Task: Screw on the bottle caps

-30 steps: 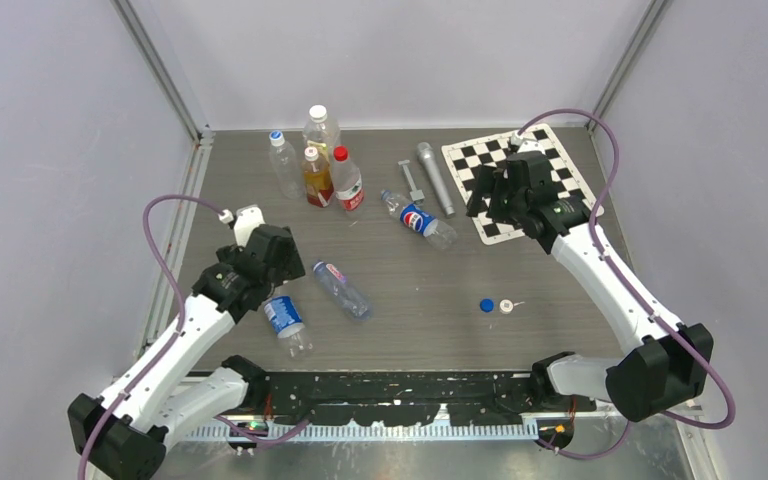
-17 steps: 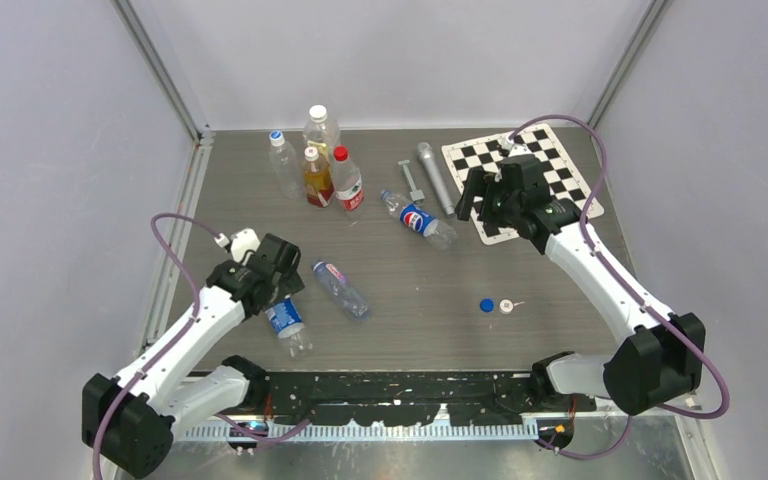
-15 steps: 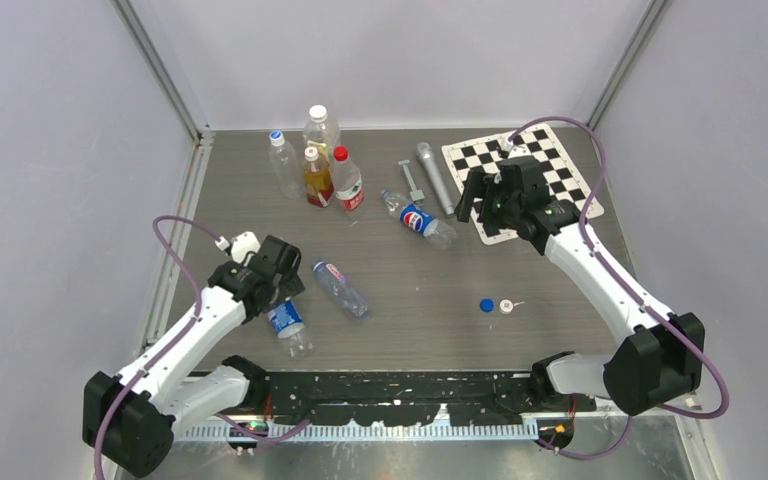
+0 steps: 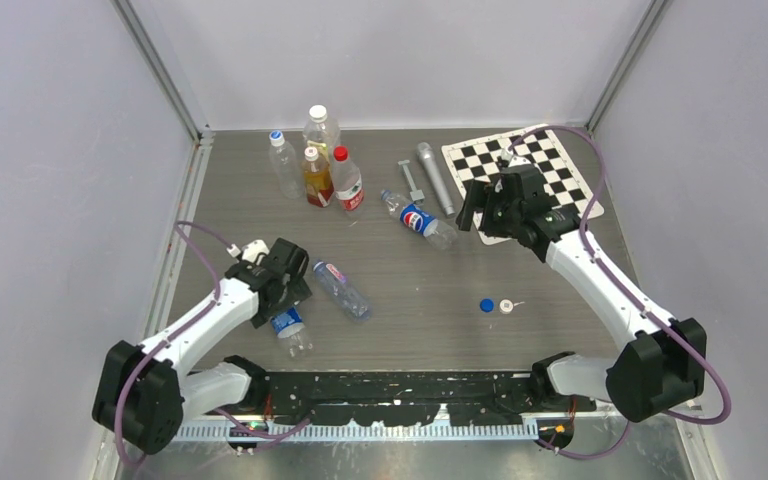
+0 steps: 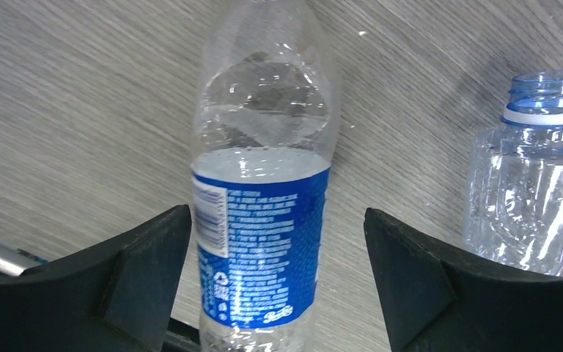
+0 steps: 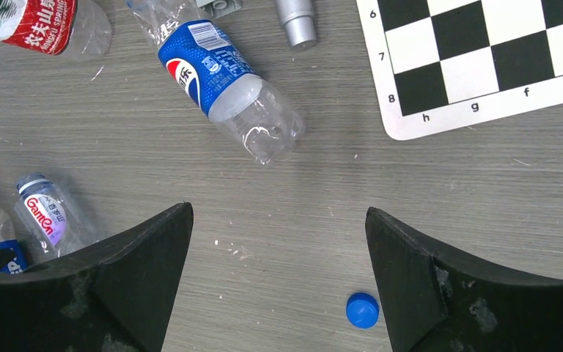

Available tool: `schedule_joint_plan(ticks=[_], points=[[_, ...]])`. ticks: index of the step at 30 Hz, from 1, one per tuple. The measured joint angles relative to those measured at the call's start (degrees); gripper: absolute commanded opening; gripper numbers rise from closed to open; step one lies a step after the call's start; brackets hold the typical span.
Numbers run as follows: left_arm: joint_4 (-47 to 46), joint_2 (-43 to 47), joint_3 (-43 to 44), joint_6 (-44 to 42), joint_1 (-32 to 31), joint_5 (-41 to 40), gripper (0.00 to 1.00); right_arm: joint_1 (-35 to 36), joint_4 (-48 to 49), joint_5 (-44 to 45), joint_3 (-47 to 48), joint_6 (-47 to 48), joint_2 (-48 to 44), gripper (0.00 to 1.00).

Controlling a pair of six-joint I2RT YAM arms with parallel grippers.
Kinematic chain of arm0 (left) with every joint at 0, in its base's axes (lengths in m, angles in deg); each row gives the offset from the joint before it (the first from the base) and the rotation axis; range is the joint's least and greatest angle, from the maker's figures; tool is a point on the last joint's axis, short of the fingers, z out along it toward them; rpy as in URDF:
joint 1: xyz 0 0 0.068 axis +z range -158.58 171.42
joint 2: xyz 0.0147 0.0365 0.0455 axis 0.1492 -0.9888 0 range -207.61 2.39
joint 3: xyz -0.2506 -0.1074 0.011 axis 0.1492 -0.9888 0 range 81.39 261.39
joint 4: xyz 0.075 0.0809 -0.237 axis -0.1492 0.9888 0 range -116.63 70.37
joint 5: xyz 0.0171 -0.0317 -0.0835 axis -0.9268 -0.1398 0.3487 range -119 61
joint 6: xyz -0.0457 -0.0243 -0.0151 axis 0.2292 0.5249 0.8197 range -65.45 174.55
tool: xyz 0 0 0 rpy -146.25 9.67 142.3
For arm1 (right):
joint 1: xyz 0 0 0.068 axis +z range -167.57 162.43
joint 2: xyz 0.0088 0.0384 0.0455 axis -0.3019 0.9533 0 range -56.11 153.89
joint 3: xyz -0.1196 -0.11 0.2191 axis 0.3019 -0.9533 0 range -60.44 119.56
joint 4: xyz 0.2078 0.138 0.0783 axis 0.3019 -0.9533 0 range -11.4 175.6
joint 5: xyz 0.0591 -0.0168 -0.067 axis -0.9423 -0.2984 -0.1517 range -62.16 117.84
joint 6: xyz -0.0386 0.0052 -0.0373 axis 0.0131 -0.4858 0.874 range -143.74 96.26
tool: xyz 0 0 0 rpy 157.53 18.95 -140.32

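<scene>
Left jaws: apart, one on each side of the blue-labelled bottle (image 5: 260,220). A gap shows on both sides and nothing is clamped.
Right jaws: apart and empty, hanging over bare tabletop (image 6: 315,191) between the Pepsi bottle (image 6: 212,73) and the blue cap (image 6: 363,309).
Blue-labelled bottle: on its side, left of middle, close to the near edge. Its neck is not in view.
Plain bottle (image 5: 535,191): lies just beside the blue-labelled one, toward the middle. Its neck is open, with no cap on.
Pepsi bottle: on its side, mid-tabletop toward the far edge, just off the corner of the checkered mat (image 6: 484,59).
Caps: the blue cap and a white cap (image 4: 506,306) sit side by side, right of middle, toward the near edge, well apart from all three bottles. I cannot place a third cap.
Step in hand: probably the first pick-up, with the left taking a bottle and the right lining up for a cap. No screwing has begun.
Next move, left: close on the label band, gently since thin plastic will give. Then lift the bottle so its neck faces the other arm.
Next move, right: shift toward the near edge, descend on the blue cap and pinch it by the rim. I cannot tell which way up it lies.
Watch: the round bottle may roll if one side touches first.
</scene>
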Motion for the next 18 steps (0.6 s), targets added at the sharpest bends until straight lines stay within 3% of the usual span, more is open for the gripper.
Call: schedule_joint_plan(ticks=[8, 18], points=[[-4.4, -4.4, -0.1, 0.1, 0.0, 3.2, 0.77, 0.0, -1.2, 0.4, -0.9, 0.0, -3.0, 0.94], [-6.8, -4.3, -0.5, -0.5, 0.0, 4.4, 0.51, 0.0, -2.5, 0.5, -1.5, 0.0, -3.1, 0.94]])
